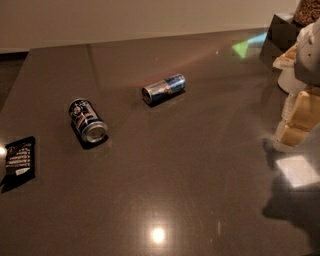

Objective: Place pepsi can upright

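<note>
The pepsi can (87, 121) is dark blue with red and white markings. It lies on its side on the dark table (165, 175), left of the middle, with its silver top facing the front right. My gripper (298, 121), white with beige parts, hangs at the right edge of the view. It is far to the right of the pepsi can and touches nothing that I can see.
A slimmer silver-and-blue can (163, 88) lies on its side behind and to the right of the pepsi can. A black packet (19, 159) lies at the table's left edge. A dark box (281, 31) and a snack container (307, 12) stand at the back right corner.
</note>
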Controlling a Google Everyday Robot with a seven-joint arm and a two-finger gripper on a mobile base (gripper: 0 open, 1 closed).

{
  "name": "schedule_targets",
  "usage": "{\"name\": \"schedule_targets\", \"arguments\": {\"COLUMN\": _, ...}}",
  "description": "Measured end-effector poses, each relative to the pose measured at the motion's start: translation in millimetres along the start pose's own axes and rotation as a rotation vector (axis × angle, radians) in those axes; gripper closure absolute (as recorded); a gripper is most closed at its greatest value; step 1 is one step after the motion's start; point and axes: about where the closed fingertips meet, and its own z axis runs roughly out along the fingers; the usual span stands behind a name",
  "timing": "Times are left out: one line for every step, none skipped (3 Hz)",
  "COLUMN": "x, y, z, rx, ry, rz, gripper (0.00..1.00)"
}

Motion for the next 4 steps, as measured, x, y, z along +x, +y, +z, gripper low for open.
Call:
{"name": "schedule_targets", "arguments": {"x": 0, "y": 0, "z": -1, "rx": 0.002, "ry": -0.001, "rz": 0.0, "gripper": 0.0}}
{"name": "schedule_targets", "arguments": {"x": -18, "y": 0, "z": 1, "rx": -0.003, "ry": -0.024, "rz": 0.001, "gripper": 0.0}}
{"name": "schedule_targets", "arguments": {"x": -53, "y": 4, "z": 10, "rx": -0.024, "ry": -0.032, "rz": -0.002, "gripper": 0.0}}
{"name": "schedule_targets", "arguments": {"x": -98, "y": 10, "z": 32, "rx": -0.061, "ry": -0.029, "rz": 0.037, "gripper": 0.0}}
